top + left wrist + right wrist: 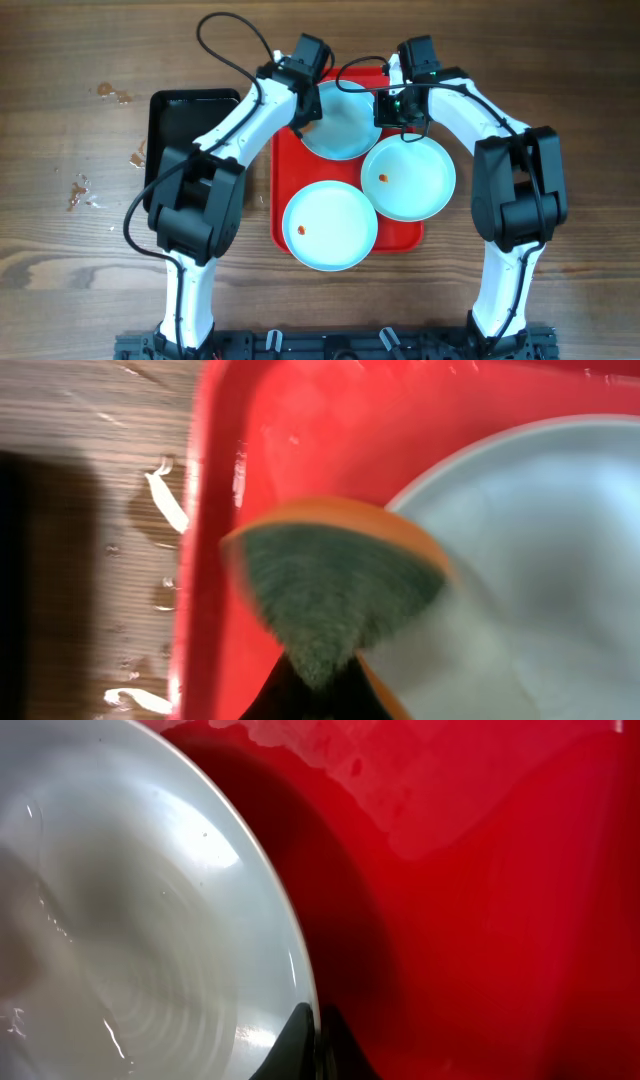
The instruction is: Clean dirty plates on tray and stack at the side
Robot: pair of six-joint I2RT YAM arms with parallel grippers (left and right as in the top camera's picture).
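Overhead, the red tray (400, 232) lies in the middle of the wooden desk (560, 60) with three pale plates on it. The far plate (340, 135) sits at the tray's far end, between the two arms. The right plate (415, 185) lies against the tray's right rim and carries a small reddish spot (383, 180) near its left side. The near plate (335, 230) reaches over the tray's near rim and is marked the same way. The rims of these two plates meet. A black tray (175, 115) lies just beside the red one on the left, partly under the left arm. The left pincer (303, 112) is at the far plate's left edge, clamped on a sponge (330, 595) with an orange body and a green scouring face. In the blurred left wrist view the sponge sits over the plate's rim and the tray floor beside it. Wet smears (165, 500) show on the desk just outside the tray. The right pincer (392, 108) is at the same plate's right edge. In the right wrist view its dark fingertips (292, 1042) stand almost together, pinching the plate's rim between them, and a broad shadow falls on the tray beside that rim.
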